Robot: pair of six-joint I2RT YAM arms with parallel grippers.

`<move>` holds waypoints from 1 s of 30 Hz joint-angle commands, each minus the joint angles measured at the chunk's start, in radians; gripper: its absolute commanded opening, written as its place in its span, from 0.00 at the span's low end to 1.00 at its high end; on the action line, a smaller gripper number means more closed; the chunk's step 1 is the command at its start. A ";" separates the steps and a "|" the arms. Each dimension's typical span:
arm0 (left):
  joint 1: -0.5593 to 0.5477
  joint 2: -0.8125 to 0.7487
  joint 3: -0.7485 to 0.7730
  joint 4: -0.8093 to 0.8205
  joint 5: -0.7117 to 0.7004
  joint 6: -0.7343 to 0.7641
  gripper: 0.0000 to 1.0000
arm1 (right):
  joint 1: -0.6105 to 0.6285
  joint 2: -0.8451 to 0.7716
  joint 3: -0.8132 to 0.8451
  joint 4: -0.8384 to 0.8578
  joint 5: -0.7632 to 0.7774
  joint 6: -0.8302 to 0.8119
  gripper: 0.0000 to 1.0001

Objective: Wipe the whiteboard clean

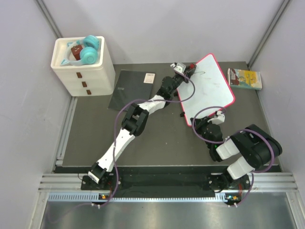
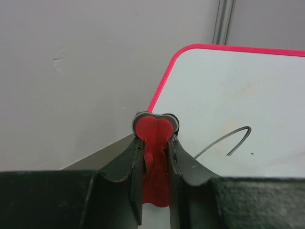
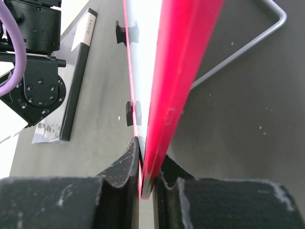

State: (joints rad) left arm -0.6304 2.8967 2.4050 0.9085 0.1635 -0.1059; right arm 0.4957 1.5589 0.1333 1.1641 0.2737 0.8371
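The whiteboard [image 1: 212, 88] is white with a pink-red frame and stands tilted at the back right. My right gripper [image 1: 217, 116] is shut on its near edge, and the right wrist view shows the jaws pinching the red frame [image 3: 159, 95]. My left gripper [image 1: 187, 71] is at the board's far left corner, shut on a small red eraser [image 2: 153, 143]. The eraser's round tip touches the board near its rounded corner [image 2: 228, 90]. A thin dark scribble [image 2: 228, 140] lies on the board just right of the eraser.
A black notebook [image 1: 131, 89] lies flat left of the board. A white drawer unit [image 1: 83, 67] with teal headphones stands at the back left. A yellow-green book [image 1: 244, 78] lies at the back right. A wire stand [image 3: 257, 38] lies behind the board.
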 commanded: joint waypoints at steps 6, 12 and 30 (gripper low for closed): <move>-0.029 0.030 0.118 0.049 0.013 -0.009 0.00 | 0.061 0.064 -0.041 -0.373 -0.195 -0.116 0.00; -0.063 0.006 0.135 0.085 0.060 -0.029 0.00 | 0.063 0.069 -0.037 -0.376 -0.194 -0.116 0.00; -0.115 0.001 0.177 0.079 -0.021 0.098 0.03 | 0.066 0.075 -0.032 -0.376 -0.192 -0.118 0.00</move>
State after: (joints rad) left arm -0.7570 2.9265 2.5507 0.9726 0.1772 -0.0441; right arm 0.4969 1.5673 0.1337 1.1728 0.2764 0.8341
